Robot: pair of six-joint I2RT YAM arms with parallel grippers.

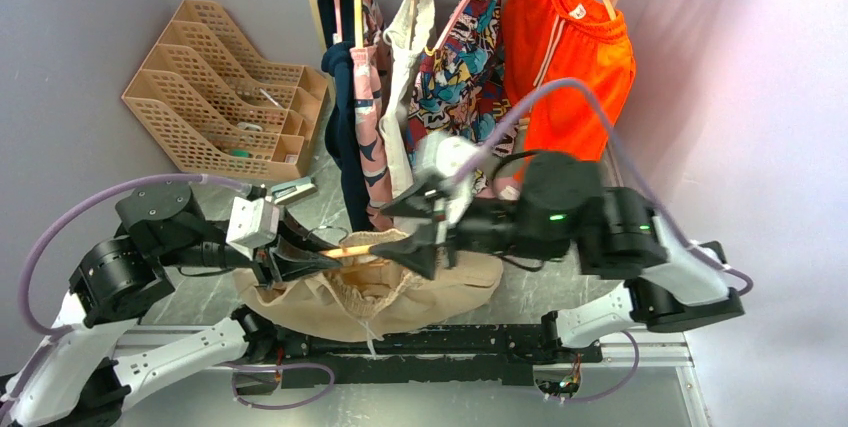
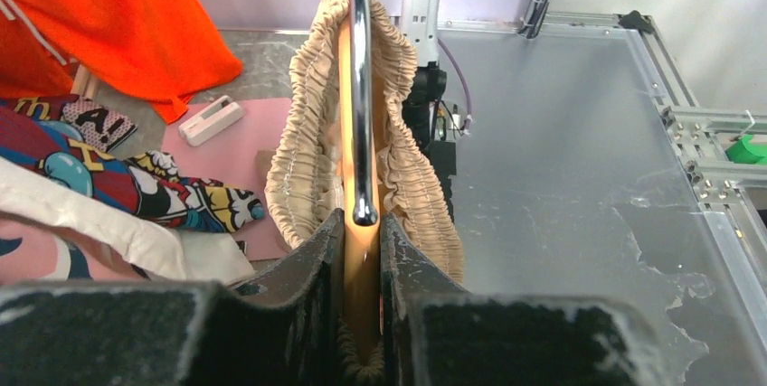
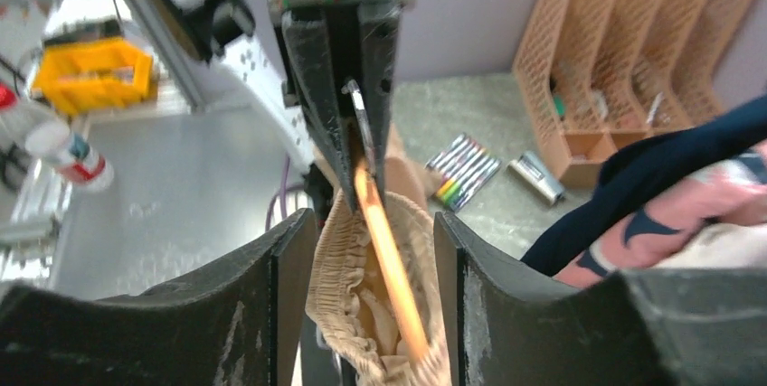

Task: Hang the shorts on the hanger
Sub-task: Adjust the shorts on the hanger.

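The beige shorts [image 1: 375, 297] hang with their gathered waistband [image 2: 303, 155] stretched around the pale orange hanger [image 1: 352, 249]. My left gripper [image 2: 362, 216] is shut on the hanger's body [image 2: 360, 268], just below the metal hook [image 2: 360, 88]. In the top view the left gripper [image 1: 318, 259] holds the hanger's left side. My right gripper [image 3: 373, 219] is open, and its fingers [image 3: 288, 296] are still above the waistband [image 3: 348, 287] and the hanger bar [image 3: 391, 264]. From above, the right gripper [image 1: 418, 247] sits at the hanger's right end.
Behind the arms, a rail carries several garments on pink and wooden hangers, among them bright orange shorts [image 1: 570, 47] and a comic-print piece [image 1: 465, 57]. A tan mesh organiser [image 1: 225, 97] stands at the back left. Markers [image 3: 463, 167] lie on the table; a white box [image 2: 210, 119] lies on a pink mat.
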